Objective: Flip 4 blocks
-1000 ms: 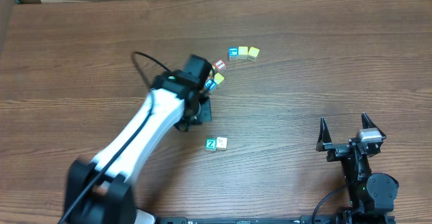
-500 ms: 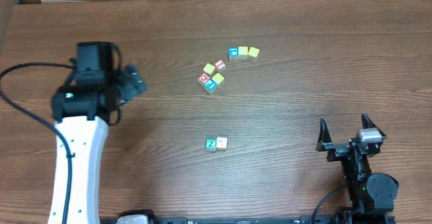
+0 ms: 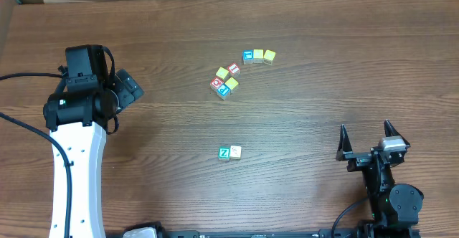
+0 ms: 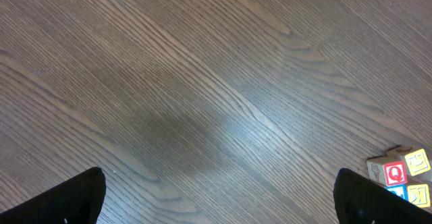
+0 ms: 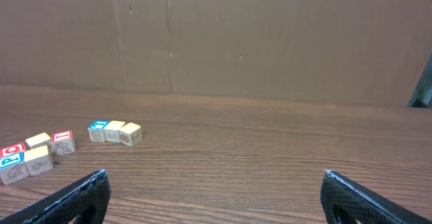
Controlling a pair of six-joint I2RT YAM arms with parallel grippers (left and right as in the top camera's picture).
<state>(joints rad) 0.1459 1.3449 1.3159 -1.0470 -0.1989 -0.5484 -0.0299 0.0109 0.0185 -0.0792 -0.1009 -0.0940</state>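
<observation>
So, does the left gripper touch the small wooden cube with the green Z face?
Apart. The overhead view shows the open left gripper far from the wooden green Z cube, with a wide stretch of table between them.

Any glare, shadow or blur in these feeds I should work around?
Overhead: evenly lit and sharp, the blocks small but distinct. Left wrist: a soft dark shadow on the table beside a pale sheen; the left pincer shows only as blurred dark corners. Right wrist: blocks clear, the right pincer out of focus at the bottom edge.
</observation>
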